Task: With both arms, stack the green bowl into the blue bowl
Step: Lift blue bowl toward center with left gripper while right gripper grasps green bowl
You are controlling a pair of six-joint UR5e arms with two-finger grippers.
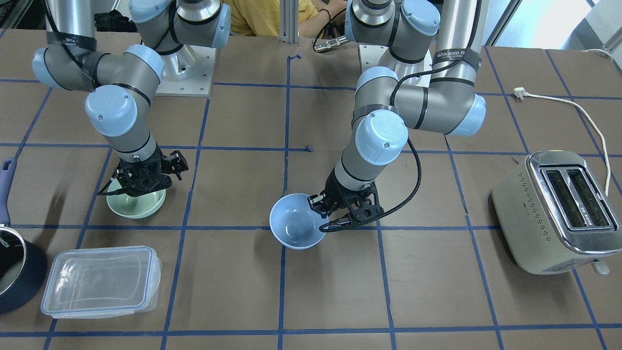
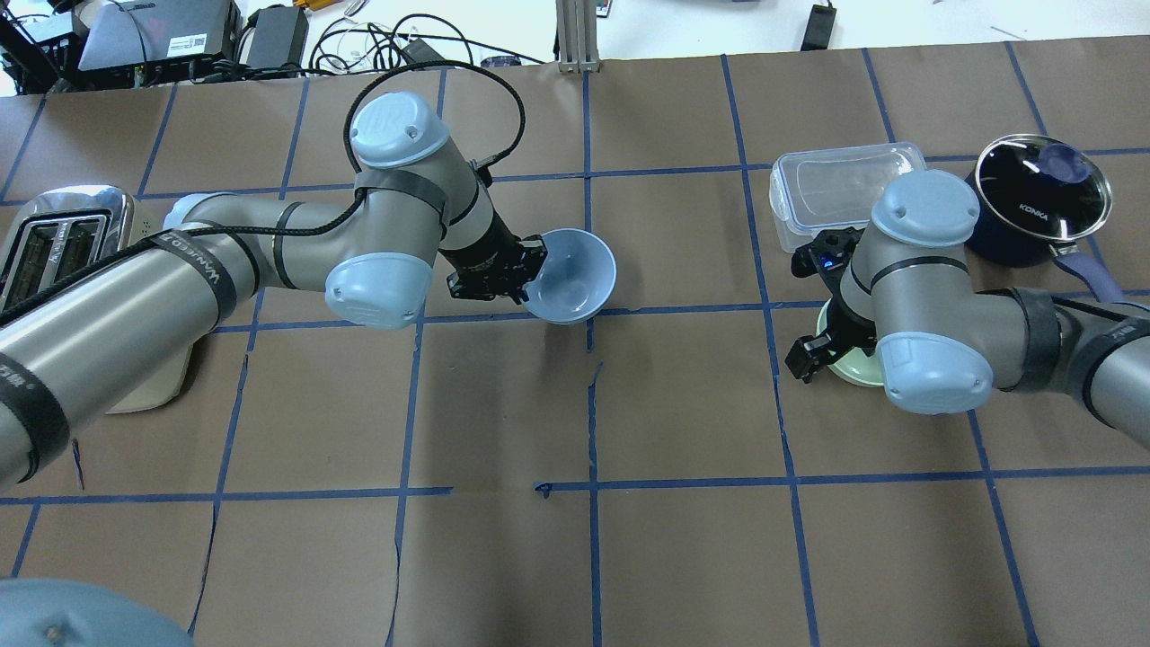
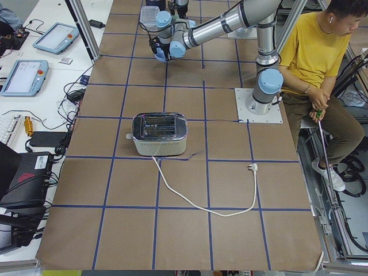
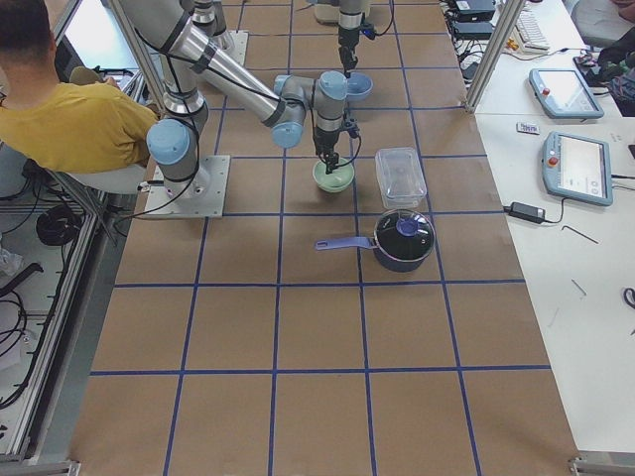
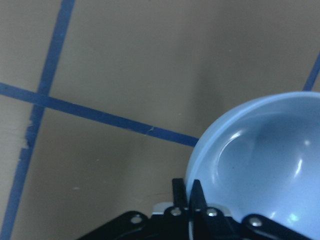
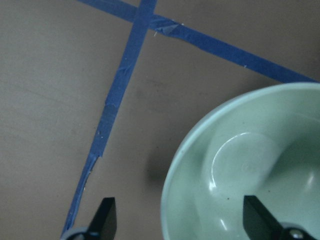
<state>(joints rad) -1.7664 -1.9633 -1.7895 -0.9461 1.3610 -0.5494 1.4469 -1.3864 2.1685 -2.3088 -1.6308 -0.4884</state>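
In left hand (image 5: 187,186), blue bowl (image 5: 265,160) rim

The right arm (image 2: 925,270) covered most of the green bowl (image 2: 855,370) in the overhead view, and only a pale crescent showed. The right wrist view cut that bowl off at its right and bottom edges and caught only the fingertips of the right tool (image 6: 181,215). The left wrist view cropped the blue bowl (image 5: 260,160) the same way. The dark pot (image 1: 19,277) ran off the front view's left edge. From the left end of the desk (image 3: 115,190), both bowls were too small to make out.
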